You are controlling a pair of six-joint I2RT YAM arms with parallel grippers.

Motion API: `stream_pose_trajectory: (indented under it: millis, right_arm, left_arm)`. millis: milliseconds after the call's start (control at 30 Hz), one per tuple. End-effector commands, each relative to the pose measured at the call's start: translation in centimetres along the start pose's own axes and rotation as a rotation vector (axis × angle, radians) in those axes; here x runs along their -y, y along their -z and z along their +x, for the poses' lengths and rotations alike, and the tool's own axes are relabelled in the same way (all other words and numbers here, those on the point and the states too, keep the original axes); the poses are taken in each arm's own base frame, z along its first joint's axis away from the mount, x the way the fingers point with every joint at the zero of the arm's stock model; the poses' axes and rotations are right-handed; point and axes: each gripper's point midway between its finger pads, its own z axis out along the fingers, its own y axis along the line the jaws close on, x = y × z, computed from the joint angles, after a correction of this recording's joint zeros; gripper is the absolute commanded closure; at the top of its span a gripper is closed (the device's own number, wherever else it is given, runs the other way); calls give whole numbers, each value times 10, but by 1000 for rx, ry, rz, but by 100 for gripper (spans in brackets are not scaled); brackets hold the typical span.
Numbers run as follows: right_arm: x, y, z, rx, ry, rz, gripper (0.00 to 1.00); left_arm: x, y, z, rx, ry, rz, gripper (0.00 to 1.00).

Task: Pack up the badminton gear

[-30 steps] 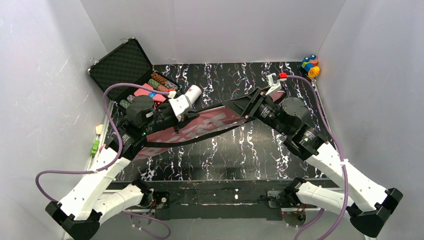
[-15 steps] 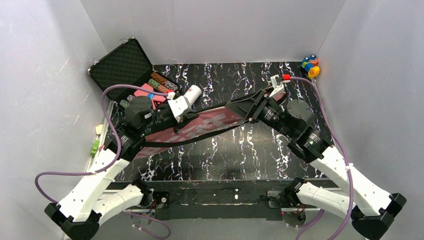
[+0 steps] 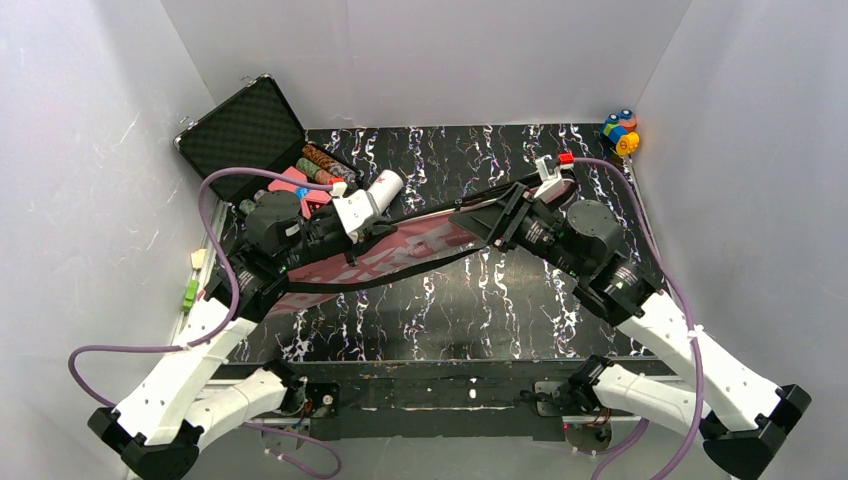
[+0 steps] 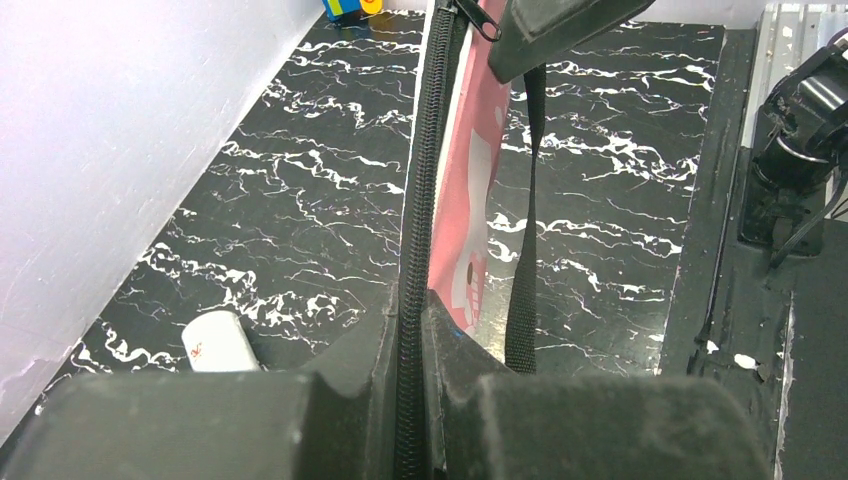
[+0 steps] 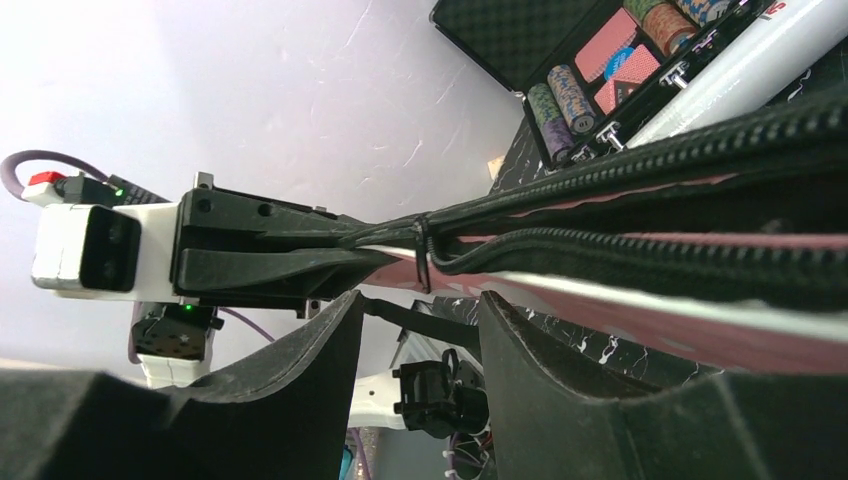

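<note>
Pink cover [image 3: 400,250]: spans the table [image 3: 470,310] from 8 o'clock to 2 o'clock, black strap hanging beneath.
Left gripper [image 4: 410,315]: clamped tight on the cover's zipper edge.
Right gripper [image 5: 420,300]: fingers partly apart at the cover's 2 o'clock end; hold unconfirmed.
White tube [image 3: 385,185]: 10 o'clock, beside the chip case [image 3: 250,125].

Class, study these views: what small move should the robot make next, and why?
Probably ease the right gripper onto the zipper pull and close. The left gripper clamps the zipper edge of the pink cover, the zip gapes open, and the right jaws stand open, empty.
</note>
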Motion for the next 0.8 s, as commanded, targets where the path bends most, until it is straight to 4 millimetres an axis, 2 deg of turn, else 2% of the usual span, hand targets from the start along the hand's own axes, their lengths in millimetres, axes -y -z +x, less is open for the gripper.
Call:
stream_pose_trajectory:
  millis: [0, 433, 567, 767]
  right_arm:
    - [-20, -5, -16, 56, 34, -68, 46]
    - [-27, -17, -23, 86, 25, -106, 58]
    - [-26, -14, -25, 100, 19, -103, 67]
    - [-23, -9, -25, 111, 14, -91, 86]
  left_arm:
    - [-8, 13, -56, 154, -88, -25, 100]
    - [-5, 15, -56, 154, -91, -15, 100]
    - [-3, 16, -57, 158, -97, -7, 100]
    - [-1, 15, -51, 145, -95, 0, 100]
